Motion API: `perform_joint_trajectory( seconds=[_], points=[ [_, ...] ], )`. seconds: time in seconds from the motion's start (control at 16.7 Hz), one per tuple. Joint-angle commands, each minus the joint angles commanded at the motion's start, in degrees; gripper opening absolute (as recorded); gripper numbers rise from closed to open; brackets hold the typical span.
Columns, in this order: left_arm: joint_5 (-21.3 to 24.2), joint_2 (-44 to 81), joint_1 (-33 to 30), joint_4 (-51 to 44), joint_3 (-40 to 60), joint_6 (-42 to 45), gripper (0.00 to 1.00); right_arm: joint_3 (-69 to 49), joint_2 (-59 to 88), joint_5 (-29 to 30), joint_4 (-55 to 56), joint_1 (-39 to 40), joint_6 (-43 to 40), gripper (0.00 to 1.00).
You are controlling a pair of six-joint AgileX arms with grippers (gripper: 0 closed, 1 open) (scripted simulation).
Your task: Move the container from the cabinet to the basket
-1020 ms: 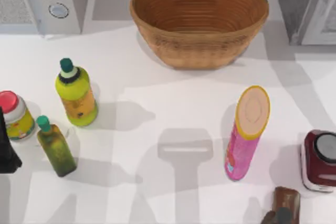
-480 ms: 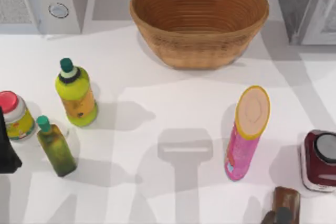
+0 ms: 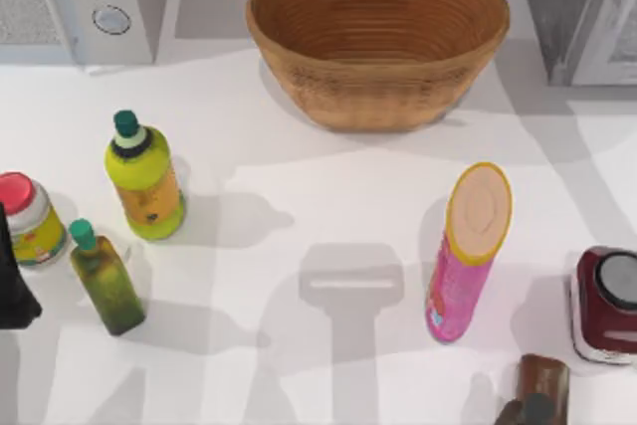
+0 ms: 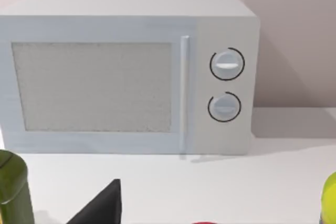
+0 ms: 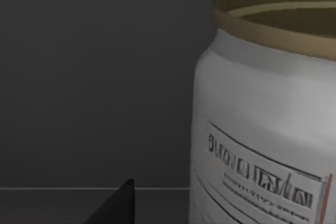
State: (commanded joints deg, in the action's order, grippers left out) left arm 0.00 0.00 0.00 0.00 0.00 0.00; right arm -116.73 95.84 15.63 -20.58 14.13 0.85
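Nothing on the table has shifted versus the earlier top frames: bottles, pink tube, basket all in the same spots. Small silver metal can with red-and-white label [image 5: 262, 124] stands upright in the dark interior of the grey boxy cabinet with pale framed door [image 3: 582, 12], close ahead of the right wrist camera. One dark right fingertip [image 5: 113, 205] shows beside it; can't tell how wide the right gripper is spread or whether it grips anything. Left arm parked at the left table edge, facing the white microwave [image 4: 126, 72].

Advice: centre the can between the jaws, close on its mid-body, withdraw straight out clear of the door, then carry it over the large oval brown wicker basket [image 3: 378, 42].
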Motion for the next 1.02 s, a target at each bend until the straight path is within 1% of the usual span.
perform_joint_trajectory(
  seconds=[0.6, 0.66, 1.02],
  points=[
    [0.0, 0.0, 0.0, 0.0, 0.0, 0.0, 1.0, 0.0, 0.0, 0.0, 0.0, 0.0, 0.0, 0.02],
    [0.0, 0.0, 0.0, 0.0, 0.0, 0.0, 1.0, 0.0, 0.0, 0.0, 0.0, 0.0, 0.0, 0.0],
    [0.0, 0.0, 0.0, 0.0, 0.0, 0.0, 1.0, 0.0, 0.0, 0.0, 0.0, 0.0, 0.0, 0.0]
  ],
)
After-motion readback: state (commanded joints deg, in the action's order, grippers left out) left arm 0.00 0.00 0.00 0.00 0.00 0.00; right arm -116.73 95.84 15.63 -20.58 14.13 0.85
